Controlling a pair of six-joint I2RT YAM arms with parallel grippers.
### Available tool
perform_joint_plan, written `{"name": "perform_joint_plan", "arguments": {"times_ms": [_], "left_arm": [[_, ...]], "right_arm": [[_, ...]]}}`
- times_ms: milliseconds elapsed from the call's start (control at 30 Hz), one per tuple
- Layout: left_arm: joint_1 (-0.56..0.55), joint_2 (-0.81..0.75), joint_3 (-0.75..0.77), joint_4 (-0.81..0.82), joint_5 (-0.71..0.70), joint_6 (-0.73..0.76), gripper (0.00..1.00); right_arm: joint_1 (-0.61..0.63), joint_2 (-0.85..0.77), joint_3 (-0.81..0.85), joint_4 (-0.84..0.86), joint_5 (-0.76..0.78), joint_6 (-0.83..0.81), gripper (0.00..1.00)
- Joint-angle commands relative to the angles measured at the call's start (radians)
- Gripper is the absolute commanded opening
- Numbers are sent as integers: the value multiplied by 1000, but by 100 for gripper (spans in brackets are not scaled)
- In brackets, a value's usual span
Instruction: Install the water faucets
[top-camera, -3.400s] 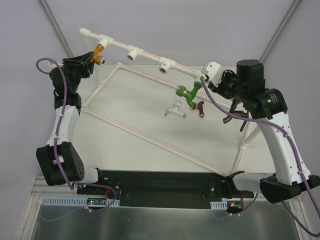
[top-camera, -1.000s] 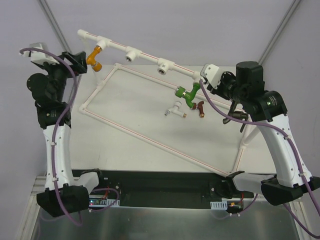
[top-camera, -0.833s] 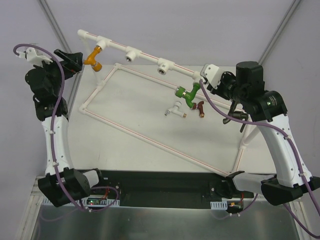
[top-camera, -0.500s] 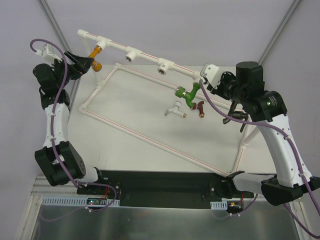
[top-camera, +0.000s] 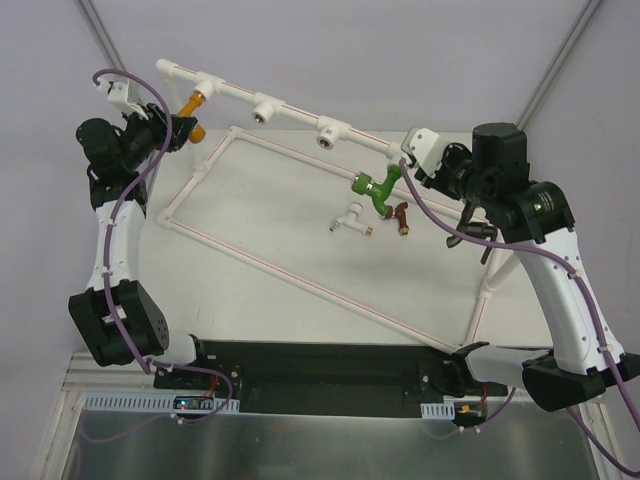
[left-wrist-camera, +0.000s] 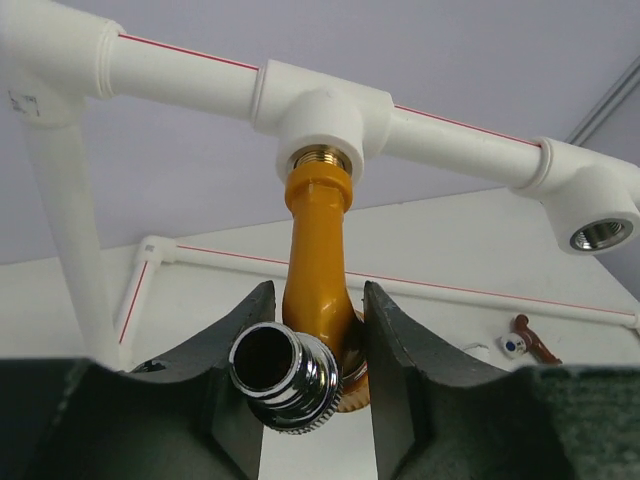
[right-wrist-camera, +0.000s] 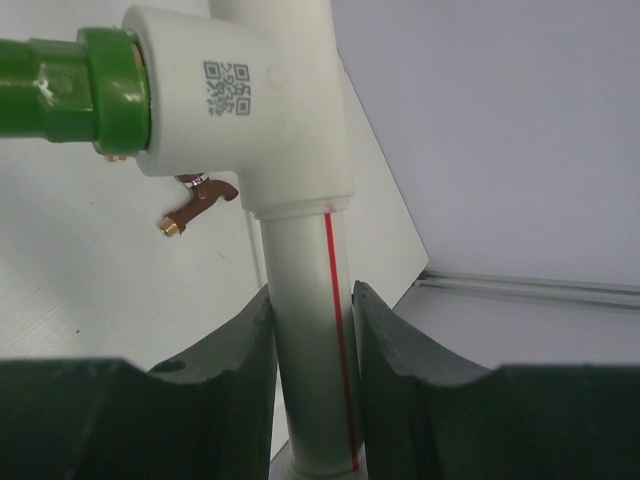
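Observation:
An orange-gold faucet (top-camera: 192, 106) sits in the leftmost tee socket of the white pipe frame (top-camera: 295, 112). My left gripper (top-camera: 178, 130) is closing on it. In the left wrist view the fingers (left-wrist-camera: 395, 340) flank its orange body (left-wrist-camera: 318, 240), chrome spout toward the camera. A green faucet (top-camera: 378, 192) is in the right-end tee (right-wrist-camera: 245, 100). My right gripper (top-camera: 428, 170) is shut on the white top rail just right of that tee. A white faucet (top-camera: 350, 218) and a dark red faucet (top-camera: 401, 215) lie loose on the table. The grey faucet is out of view.
Two open tee sockets (top-camera: 263, 108) (top-camera: 330, 133) face forward on the top rail; one also shows in the left wrist view (left-wrist-camera: 600, 225). The frame's base pipes (top-camera: 300, 275) lie across the white table. Grey walls close in at both sides.
My left wrist has rolled and moved right from beside the frame onto the orange-gold faucet, closing around it. The right arm, green faucet and loose faucets have not moved.

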Motion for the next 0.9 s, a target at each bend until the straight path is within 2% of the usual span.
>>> {"name": "perform_joint_plan", "arguments": {"times_ms": [0,33,67,133,167,367,867], "left_arm": [[-53,-30,45,-52,-17,331,28],[-61,-36,48,-82,-27,369,24],[-76,-44,48,-92,-39,430,16],[-90,-53,47,-127,-66,500,8],[-98,-58,48,-141,-79,577,1],[-174,-92,53,-264,-178,901,0],[-369,-148,-68,-278,-594,1535,0]], "right_arm": [[20,-51,19,-12,-78,84,2],[21,-51,19,-14,-80,84,2],[21,-51,19,-12,-80,84,2],[20,-51,21,-14,-81,82,2],[21,-51,21,-14,-83,84,2],[23,-51,22,-12,-84,84,2],[26,-53,19,-9,-92,84,2]]}}
